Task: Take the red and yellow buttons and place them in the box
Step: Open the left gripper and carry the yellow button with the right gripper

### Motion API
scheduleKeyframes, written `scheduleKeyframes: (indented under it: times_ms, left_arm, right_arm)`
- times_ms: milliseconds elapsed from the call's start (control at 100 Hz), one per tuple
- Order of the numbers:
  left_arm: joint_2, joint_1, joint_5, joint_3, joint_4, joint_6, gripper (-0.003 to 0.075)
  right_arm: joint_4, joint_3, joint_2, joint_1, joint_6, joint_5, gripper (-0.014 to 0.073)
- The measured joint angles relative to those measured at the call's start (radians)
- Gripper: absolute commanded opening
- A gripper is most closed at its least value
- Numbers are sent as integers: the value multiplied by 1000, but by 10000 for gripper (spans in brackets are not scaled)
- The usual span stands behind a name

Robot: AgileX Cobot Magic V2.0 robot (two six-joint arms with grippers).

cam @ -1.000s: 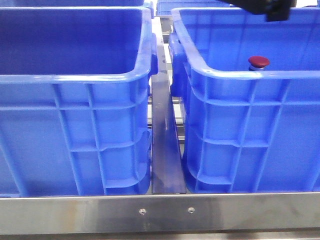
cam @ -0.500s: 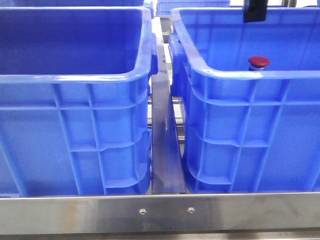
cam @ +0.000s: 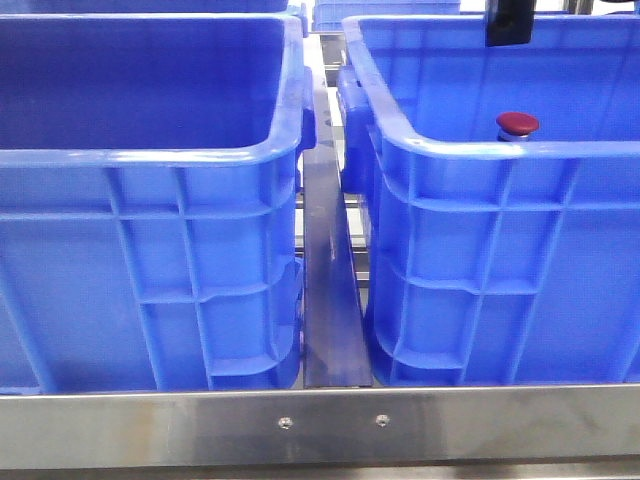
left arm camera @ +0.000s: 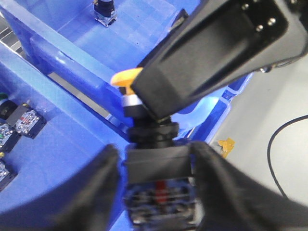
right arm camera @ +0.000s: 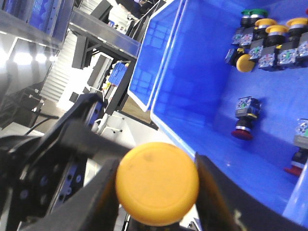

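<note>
While the front view shows only a dark-red mushroom button (cam: 517,124) inside the right bright-blue ribbed crate (cam: 500,250), both wrist views show each end effector (left arm camera: 156,166) (right arm camera: 156,192) clamping a yellow-capped button (left arm camera: 126,78) (right arm camera: 157,189).

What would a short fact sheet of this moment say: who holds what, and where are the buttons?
left hand: clamped on the dark body of the yellow button
right hand: fingers on either side of that button's yellow cap; whether they grip it is unclear
red button: standing cap up inside the right crate
other buttons: a cluster on a blue crate floor, in the right wrist view
stage: yellow button held between both hands, not yet put down
</note>
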Motion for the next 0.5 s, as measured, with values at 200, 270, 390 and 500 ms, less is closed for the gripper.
scheduleKeyframes:
  times_ms: [200, 270, 390, 500]
  left_arm:
    - [-4, 0, 4, 0, 0, 0, 549]
    - [-15, 0, 6, 0, 2, 0, 548]
    - [-45, 2, 12, 0, 30, -31, 548]
    - [-78, 19, 29, 0, 87, -79, 548]
  right_arm:
    - [0, 0, 0, 0, -29, 9, 58]
    - [0, 0, 0, 0, -47, 9, 58]
    - [0, 0, 0, -14, -81, 9, 58]
    - [0, 0, 0, -56, -106, -6, 58]
